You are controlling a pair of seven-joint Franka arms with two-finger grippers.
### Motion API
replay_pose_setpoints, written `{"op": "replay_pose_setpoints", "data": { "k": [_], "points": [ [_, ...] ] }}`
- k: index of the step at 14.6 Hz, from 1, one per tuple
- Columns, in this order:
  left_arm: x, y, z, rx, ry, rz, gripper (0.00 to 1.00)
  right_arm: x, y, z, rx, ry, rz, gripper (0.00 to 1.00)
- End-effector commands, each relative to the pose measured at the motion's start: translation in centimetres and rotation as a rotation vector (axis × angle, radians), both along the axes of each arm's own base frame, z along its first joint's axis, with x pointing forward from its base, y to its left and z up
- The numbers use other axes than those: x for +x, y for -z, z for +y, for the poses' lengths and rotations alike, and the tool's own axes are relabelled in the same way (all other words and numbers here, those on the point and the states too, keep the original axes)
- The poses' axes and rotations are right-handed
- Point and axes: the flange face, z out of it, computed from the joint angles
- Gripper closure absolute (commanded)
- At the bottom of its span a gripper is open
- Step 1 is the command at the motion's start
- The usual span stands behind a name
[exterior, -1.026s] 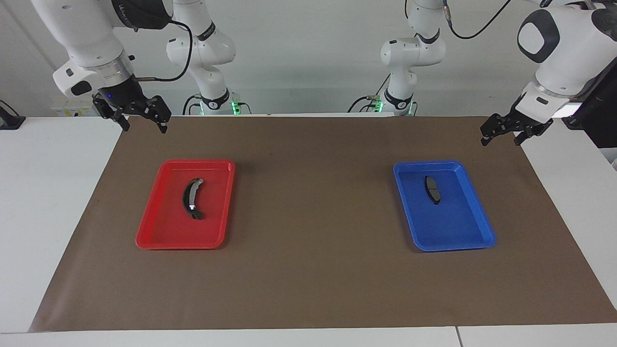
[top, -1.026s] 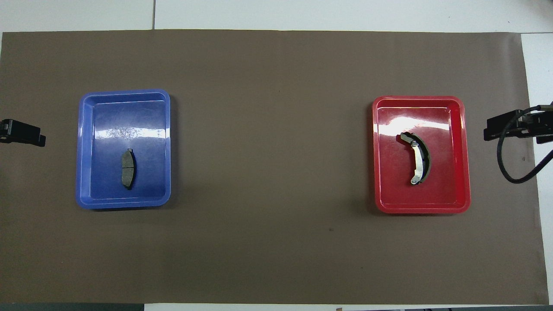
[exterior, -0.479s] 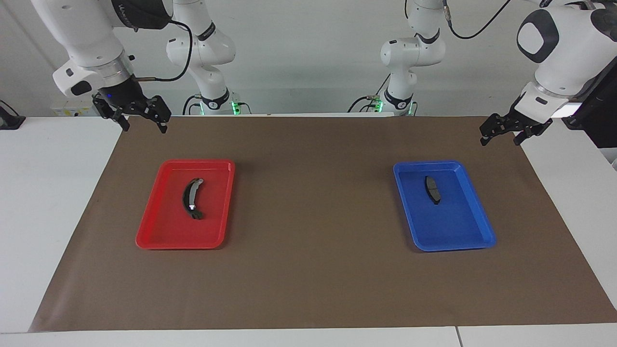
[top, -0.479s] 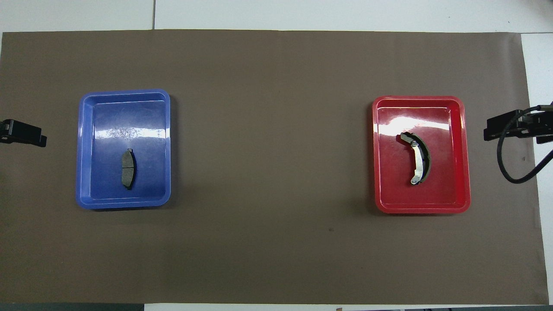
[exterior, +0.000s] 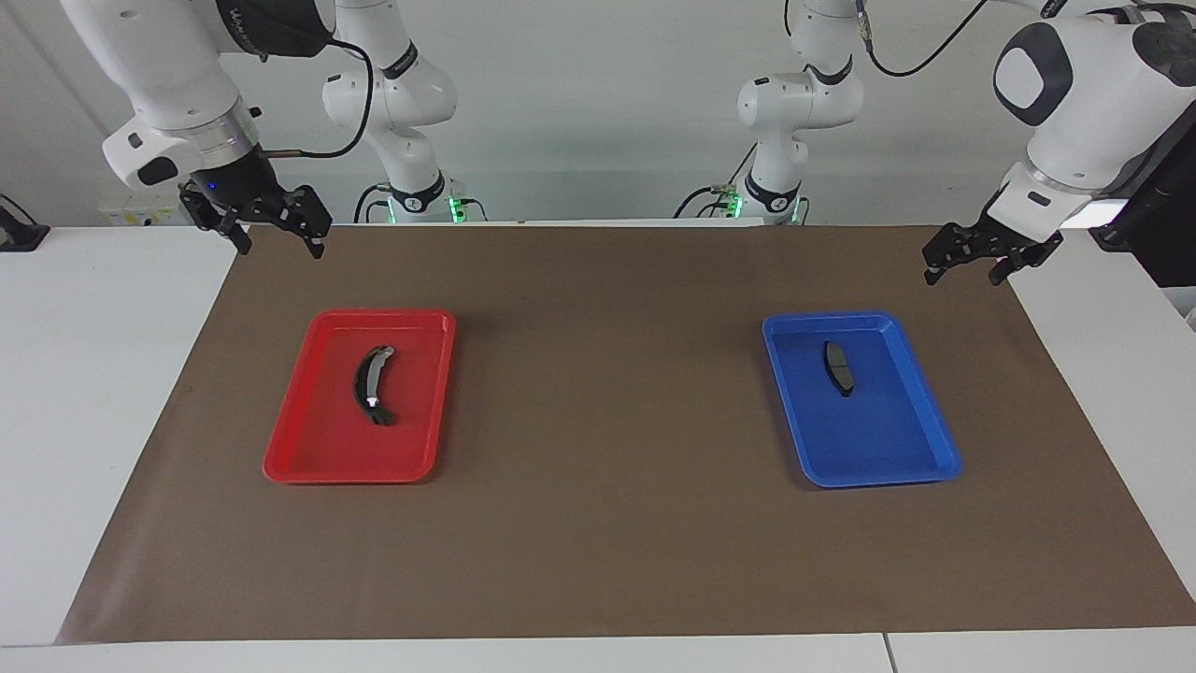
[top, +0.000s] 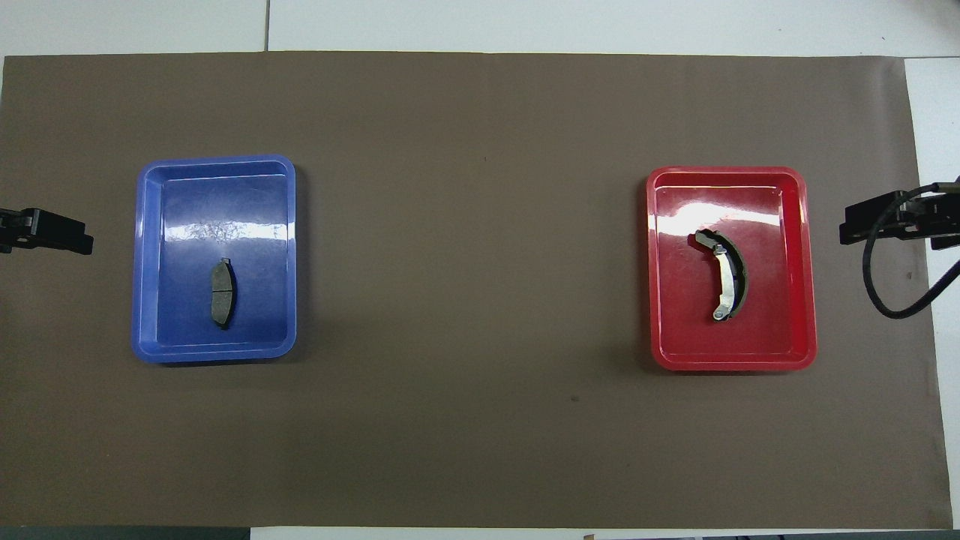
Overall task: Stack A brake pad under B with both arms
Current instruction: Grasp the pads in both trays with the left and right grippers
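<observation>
pad a [exterior: 836, 366] lies in the blue tray [exterior: 920, 467], b [exterior: 371, 384] in the red tray [exterior: 290, 458], well apart. i hold left gripper [exterior: 965, 265] and right gripper [exterior: 272, 233] spread, empty, over the mat's [exterior: 607, 523] ends, ready for each pick.

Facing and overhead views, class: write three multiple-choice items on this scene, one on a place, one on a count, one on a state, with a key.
1. Where is the small pad?
A. blue tray
B. red tray
C. bare mat

2. How many trays are there?
A. one
B. two
C. three

3. What is the left gripper doing?
A. holding the pad
B. holding the crescent piece
C. open, holding nothing

Key:
1 A, it lies in the blue tray.
2 B, blue and red tray.
3 C, fingers spread over the mat's edge, holding nothing.
</observation>
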Motion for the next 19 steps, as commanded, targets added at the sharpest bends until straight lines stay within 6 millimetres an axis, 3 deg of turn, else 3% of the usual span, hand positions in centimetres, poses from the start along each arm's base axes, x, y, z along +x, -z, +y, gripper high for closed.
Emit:
{"op": "replay_pose_setpoints", "data": {
  "k": [1, 4, 9, 12, 14, 17, 19],
  "points": [
    [-1.5, 1.6, -0.3, 0.011, 0.017, -0.042, 0.01, -0.2, 0.0, -0.1, 0.001, -0.021, 0.006, 0.00],
    [-1.4, 4.9, -1.1, 0.010, 0.030, -0.064, 0.01, -0.2, 0.0, -0.1, 0.001, -0.021, 0.006, 0.00],
    [-2.4, 15.1, -4.0, 0.007, 0.047, -0.088, 0.03, -0.4, 0.6, 0.0, 0.005, -0.023, 0.003, 0.00],
    [-2.4, 19.7, -5.1, 0.008, 0.023, -0.078, 0.05, -1.0, 3.0, 0.1, 0.011, -0.065, -0.038, 0.00],
    [-2.3, 21.6, -5.5, 0.009, 0.015, -0.069, 0.07, -1.4, 6.5, 0.0, 0.015, -0.093, -0.059, 0.00],
    [-3.6, 24.1, -5.4, 0.009, 0.014, -0.061, 0.12, -0.4, 14.4, 0.5, 0.039, -0.100, -0.076, 0.00],
    [-4.0, 25.4, -5.3, 0.010, 0.013, -0.043, 0.17, 0.2, 18.8, 1.9, 0.038, -0.127, -0.101, 0.00]
  ]
}}
